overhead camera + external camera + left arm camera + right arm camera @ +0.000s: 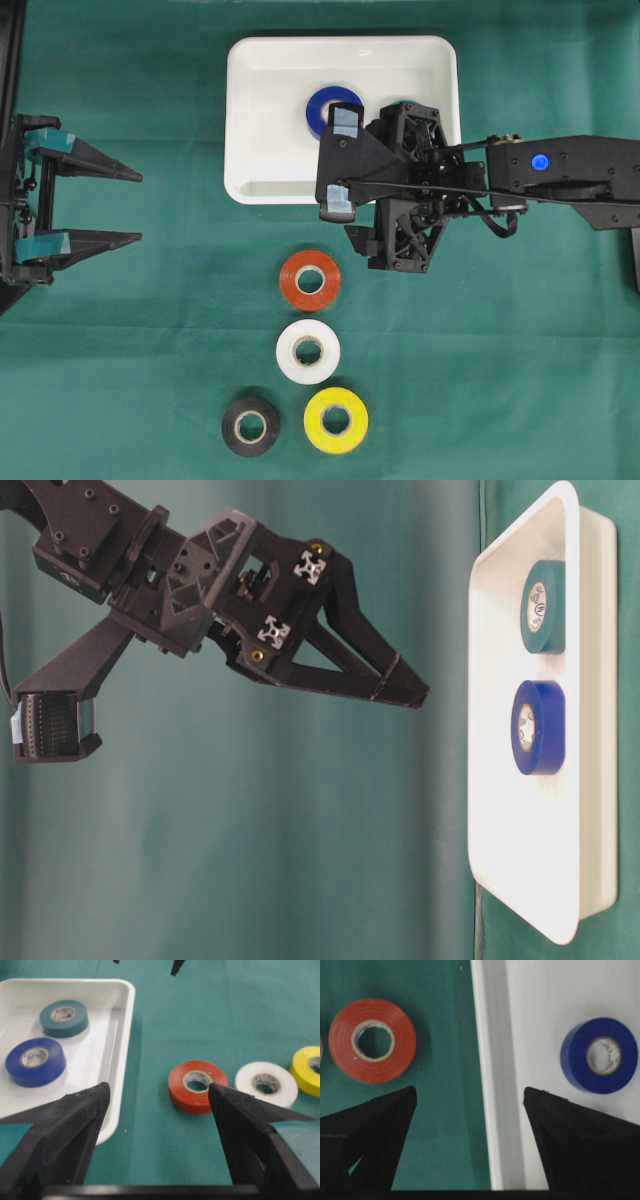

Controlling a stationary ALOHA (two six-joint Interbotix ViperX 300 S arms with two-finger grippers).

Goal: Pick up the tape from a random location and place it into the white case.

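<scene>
The white case (250, 120) sits at the back centre and holds a blue tape roll (322, 103) and a green tape roll (64, 1017); the overhead view hides the green one under my right arm. My right gripper (341, 160) hangs open and empty above the case's front rim (485, 1060), between the blue roll (599, 1055) and a red tape roll (372, 1040) on the cloth. My left gripper (140, 207) stands open and empty at the far left, pointing toward the red roll (197, 1085).
In front of the case lie a red roll (310, 280), a white roll (308, 351), a yellow roll (336, 420) and a black roll (250, 426) on the green cloth. The left arm's base (20, 200) is at the left edge.
</scene>
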